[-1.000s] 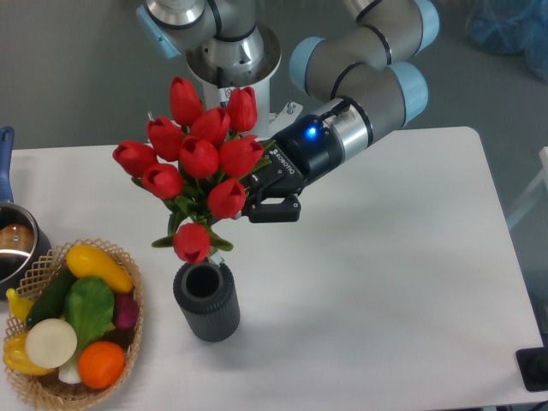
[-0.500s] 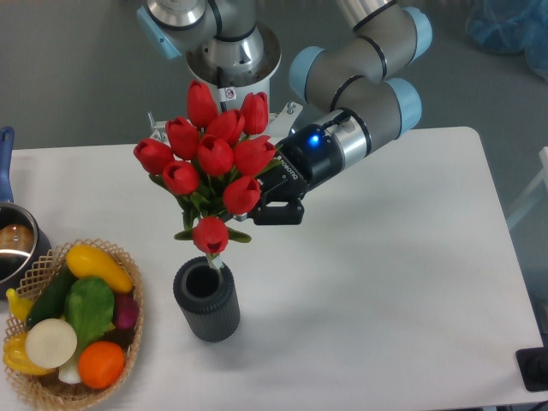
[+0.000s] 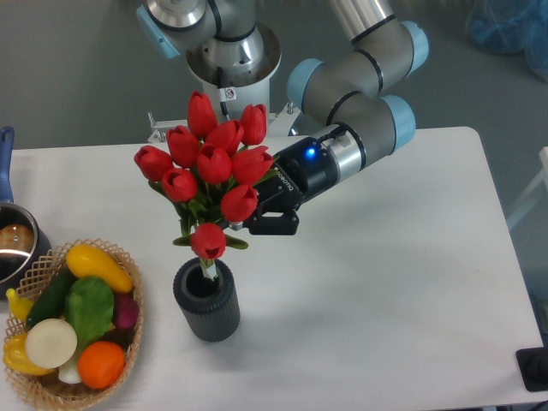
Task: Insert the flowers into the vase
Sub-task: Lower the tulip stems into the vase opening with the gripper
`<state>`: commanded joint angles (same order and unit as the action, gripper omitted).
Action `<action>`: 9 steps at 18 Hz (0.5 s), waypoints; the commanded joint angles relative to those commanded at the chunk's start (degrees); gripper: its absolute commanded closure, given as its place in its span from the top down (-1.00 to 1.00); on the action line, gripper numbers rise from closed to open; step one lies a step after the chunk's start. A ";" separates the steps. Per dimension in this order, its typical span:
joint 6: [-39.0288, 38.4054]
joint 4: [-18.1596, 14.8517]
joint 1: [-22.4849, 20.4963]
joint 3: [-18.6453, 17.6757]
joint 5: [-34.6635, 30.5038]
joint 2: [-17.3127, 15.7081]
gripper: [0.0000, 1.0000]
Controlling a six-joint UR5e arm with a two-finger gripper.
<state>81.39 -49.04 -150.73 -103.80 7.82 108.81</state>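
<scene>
We see the gripper (image 3: 257, 218) pinching the flowers (image 3: 210, 167), which spread toward its ten o'clock. The vase (image 3: 206, 301) stands at its seven o'clock.

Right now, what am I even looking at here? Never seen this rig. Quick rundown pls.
There is one picture, from a fixed camera looking down at a white table. The grey-and-blue jointed machine is a robot arm; its black two-finger gripper is shut on a bunch of red tulips, the flowers. The bunch hangs right above a dark ribbed vase, with the stem tip at or just inside its mouth. At the left sit a wicker basket of vegetables and a metal pot with a blue handle, partly cut off by the frame.
</scene>
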 joint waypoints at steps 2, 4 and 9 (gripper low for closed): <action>0.00 0.00 0.00 -0.26 -0.09 0.00 -0.54; 0.00 0.00 0.44 -0.79 0.00 0.09 -0.54; 0.26 0.00 0.53 -0.79 0.00 1.05 -0.54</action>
<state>81.65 -49.04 -150.21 -104.59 7.82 109.86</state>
